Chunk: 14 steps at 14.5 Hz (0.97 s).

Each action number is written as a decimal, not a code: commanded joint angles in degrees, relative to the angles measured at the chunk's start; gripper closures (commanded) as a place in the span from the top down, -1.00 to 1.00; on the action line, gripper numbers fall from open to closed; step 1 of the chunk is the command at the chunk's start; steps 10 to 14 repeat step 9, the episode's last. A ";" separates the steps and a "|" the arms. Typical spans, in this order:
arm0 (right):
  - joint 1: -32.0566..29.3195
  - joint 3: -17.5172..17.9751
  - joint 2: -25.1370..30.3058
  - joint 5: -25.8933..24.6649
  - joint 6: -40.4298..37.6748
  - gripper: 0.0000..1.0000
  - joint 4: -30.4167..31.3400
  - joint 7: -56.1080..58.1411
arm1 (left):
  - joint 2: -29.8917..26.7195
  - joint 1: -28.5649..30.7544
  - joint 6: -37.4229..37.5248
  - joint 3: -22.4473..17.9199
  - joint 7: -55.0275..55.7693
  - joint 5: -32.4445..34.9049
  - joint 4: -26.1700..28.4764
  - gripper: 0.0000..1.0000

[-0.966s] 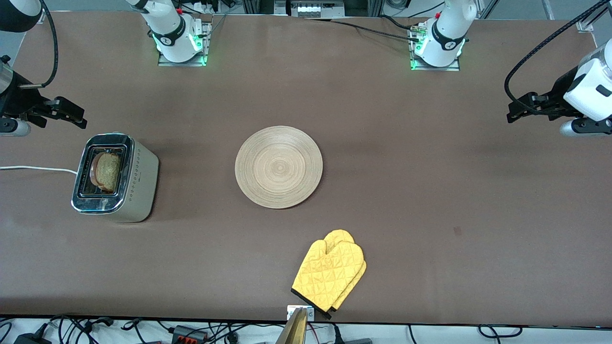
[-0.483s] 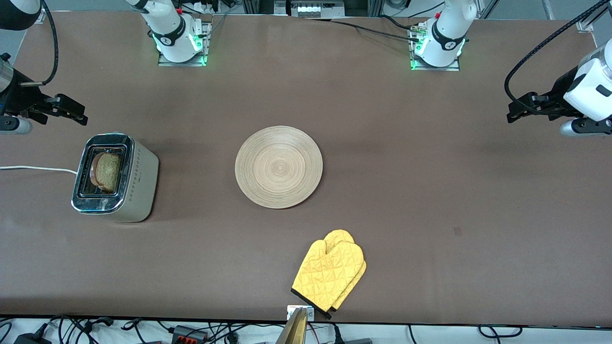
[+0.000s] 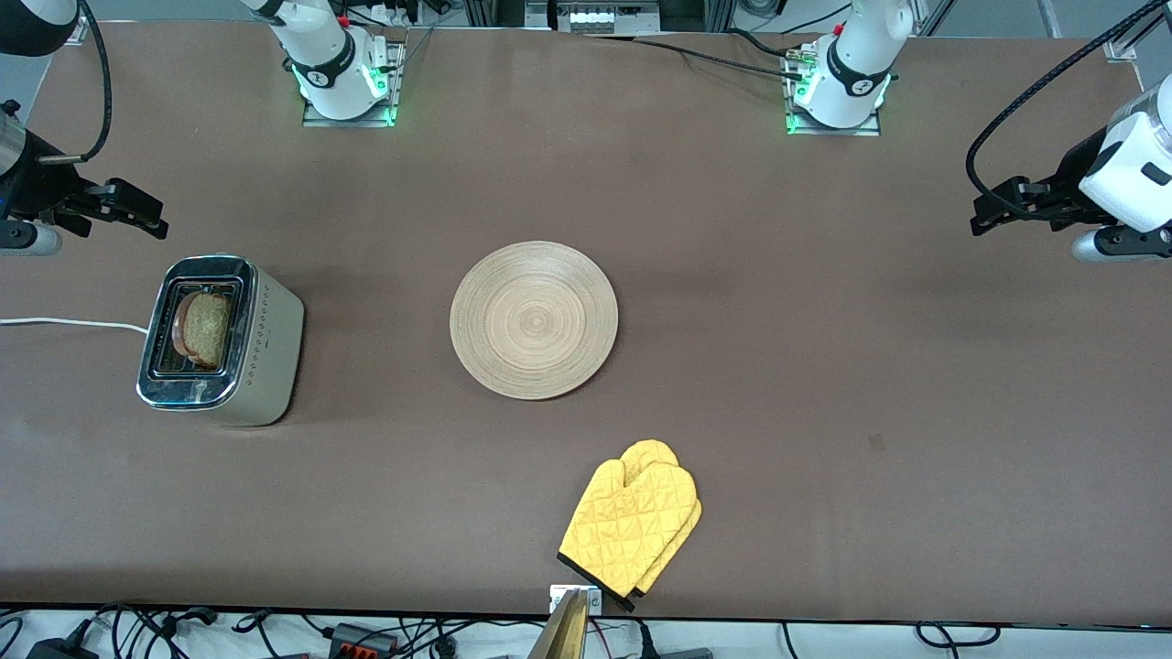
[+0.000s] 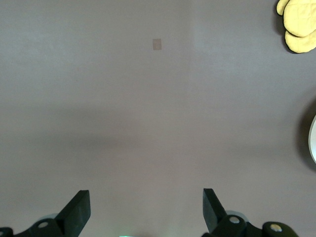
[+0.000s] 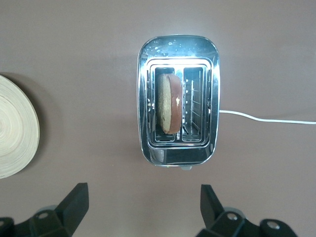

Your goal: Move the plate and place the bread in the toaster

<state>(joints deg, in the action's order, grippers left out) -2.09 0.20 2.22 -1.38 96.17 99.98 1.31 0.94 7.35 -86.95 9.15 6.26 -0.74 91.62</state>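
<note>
The pale wooden plate (image 3: 534,319) lies empty at the table's middle; its edge also shows in the right wrist view (image 5: 15,133). The chrome-topped toaster (image 3: 220,339) stands toward the right arm's end, with the bread (image 3: 206,328) upright in one slot. In the right wrist view the bread (image 5: 169,103) sits in the toaster (image 5: 177,98). My right gripper (image 3: 128,220) is open and empty, up in the air just off the toaster's end that faces the robot bases. My left gripper (image 3: 1003,209) is open and empty, waiting over the table's left-arm end.
A yellow oven mitt (image 3: 634,524) lies near the table's front edge, nearer the camera than the plate; it also shows in the left wrist view (image 4: 297,24). The toaster's white cord (image 3: 64,322) runs off the table's right-arm end.
My right gripper has drawn back slightly from the toaster, toward the robot bases. The bread, plate and left arm have not moved.
</note>
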 commanded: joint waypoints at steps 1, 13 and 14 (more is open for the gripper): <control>-0.90 0.77 4.80 0.42 3.58 1.00 6.18 -0.08 | -0.33 0.21 -0.23 -0.18 0.16 -1.37 0.31 1.00; -1.07 0.68 5.61 1.91 3.68 1.00 7.25 -0.08 | -0.33 0.21 -0.23 -0.18 0.16 -1.37 0.31 1.00; -1.07 0.68 5.61 1.91 3.68 1.00 7.25 -0.08 | -0.33 0.21 -0.23 -0.18 0.16 -1.37 0.31 1.00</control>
